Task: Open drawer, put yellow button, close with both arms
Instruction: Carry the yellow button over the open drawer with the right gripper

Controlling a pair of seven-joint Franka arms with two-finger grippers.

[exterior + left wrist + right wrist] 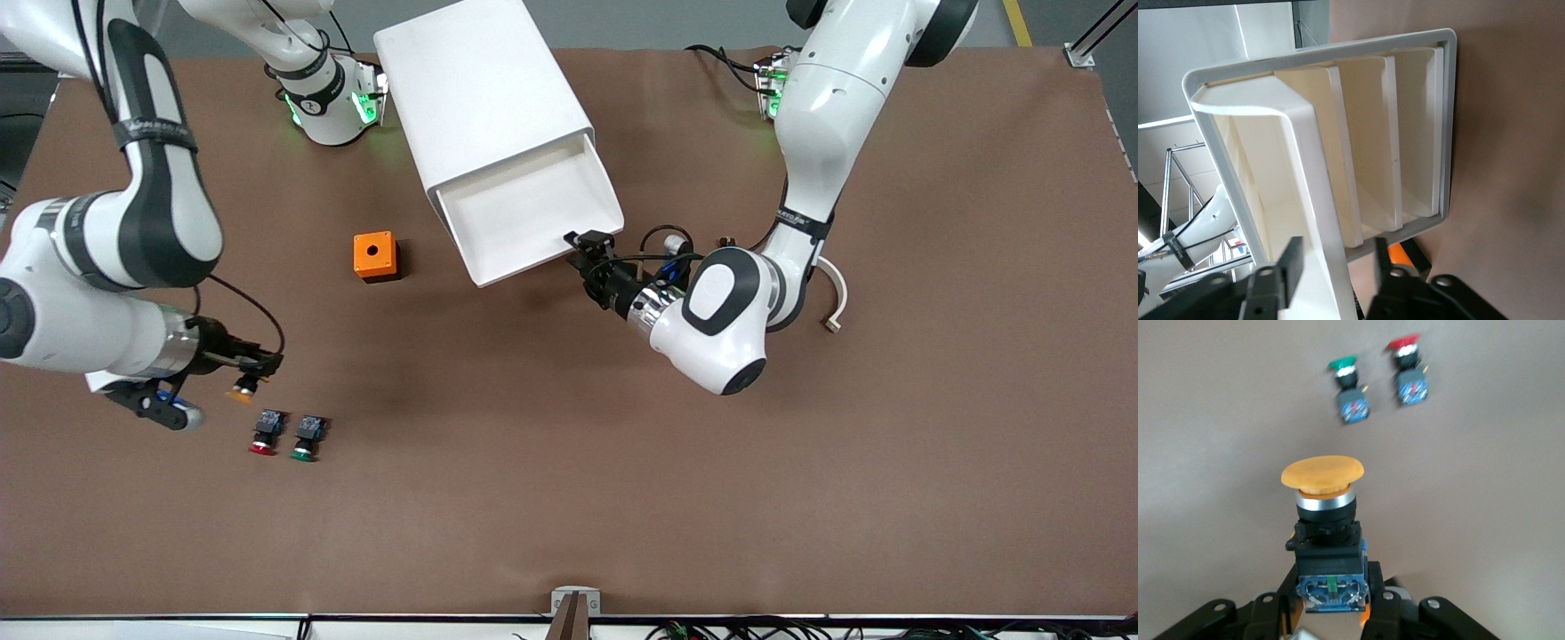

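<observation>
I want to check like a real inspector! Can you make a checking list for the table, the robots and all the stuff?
Surface: brown table, flat mat.
Job's things: drawer pulled open, nothing seen inside; yellow button held, lifted.
Clutter: red button, green button, orange box, curved white strip.
Grippers: right gripper shut on yellow button, above the table beside the red button; left gripper at the drawer's front edge, fingers either side.
Cables: black ones on both wrists.
Surroundings: white cabinet, grey floor.
</observation>
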